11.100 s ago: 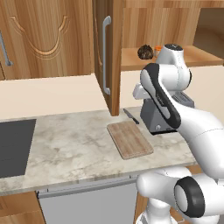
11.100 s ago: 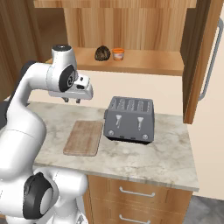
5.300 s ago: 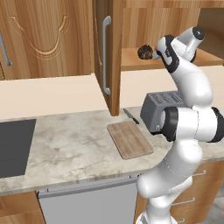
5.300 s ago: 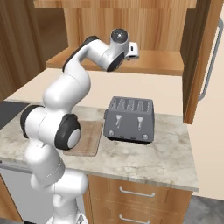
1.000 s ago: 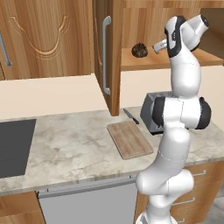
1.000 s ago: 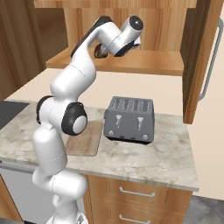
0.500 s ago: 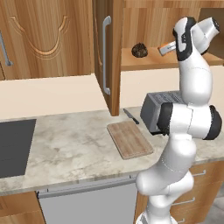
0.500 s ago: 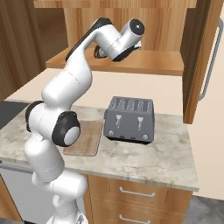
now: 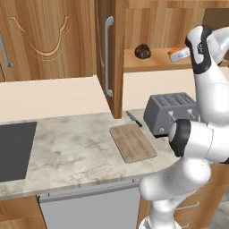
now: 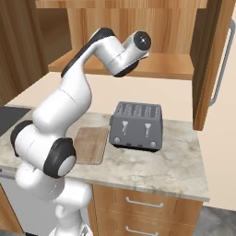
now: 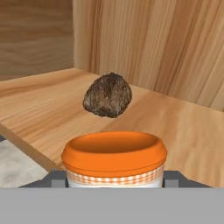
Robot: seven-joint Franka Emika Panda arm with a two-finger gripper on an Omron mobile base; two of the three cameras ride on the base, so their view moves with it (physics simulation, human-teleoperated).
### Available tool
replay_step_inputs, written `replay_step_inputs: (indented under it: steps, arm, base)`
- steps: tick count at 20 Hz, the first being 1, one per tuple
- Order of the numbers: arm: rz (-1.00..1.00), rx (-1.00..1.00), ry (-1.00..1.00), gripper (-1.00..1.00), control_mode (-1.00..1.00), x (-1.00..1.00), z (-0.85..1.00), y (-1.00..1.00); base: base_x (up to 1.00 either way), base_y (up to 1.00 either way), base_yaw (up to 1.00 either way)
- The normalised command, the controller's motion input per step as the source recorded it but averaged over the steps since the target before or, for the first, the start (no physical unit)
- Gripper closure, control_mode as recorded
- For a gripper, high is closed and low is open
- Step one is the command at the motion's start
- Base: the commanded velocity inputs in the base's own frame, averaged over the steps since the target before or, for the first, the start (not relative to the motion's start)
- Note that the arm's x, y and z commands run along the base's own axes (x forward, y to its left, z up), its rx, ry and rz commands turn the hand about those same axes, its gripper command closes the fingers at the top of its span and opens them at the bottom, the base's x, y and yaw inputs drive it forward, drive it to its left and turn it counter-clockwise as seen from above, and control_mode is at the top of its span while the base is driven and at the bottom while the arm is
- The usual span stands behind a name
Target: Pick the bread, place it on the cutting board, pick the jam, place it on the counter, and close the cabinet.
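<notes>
One raised arm point(image 9: 208, 85), tool point(image 11: 114, 183) around jam point(image 11: 114, 159)

Even, bright, diffuse rendered light throughout; soft faint shadows under the toaster point(image 9: 172, 112); no glare; edges slightly soft, undistorted.

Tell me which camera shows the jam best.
The hand view: the jam fills the foreground, orange lid and checked band clear, held between the gripper's fingers, with the bread behind it. The left base view shows it small and tilted at the shelf's right end; in the right base view the arm hides it.
</notes>
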Motion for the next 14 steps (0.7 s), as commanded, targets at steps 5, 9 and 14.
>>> replay_step_inputs:
  steps: [5, 9, 14]
  arm:
    - [-0.08, 0.00, -0.07, 1.00, -1.00, -0.64, -0.04, 0.00]
    - [-0.04, 0.00, -0.06, 1.00, -1.00, -0.64, -0.07, -0.04]
    - [-0.04, 0.00, -0.04, 1.00, -1.00, -0.71, -0.12, -0.08]
  base:
    - [0.00, 0.00, 0.00]
    - [0.00, 0.00, 0.00]
    - [0.00, 0.00, 0.00]
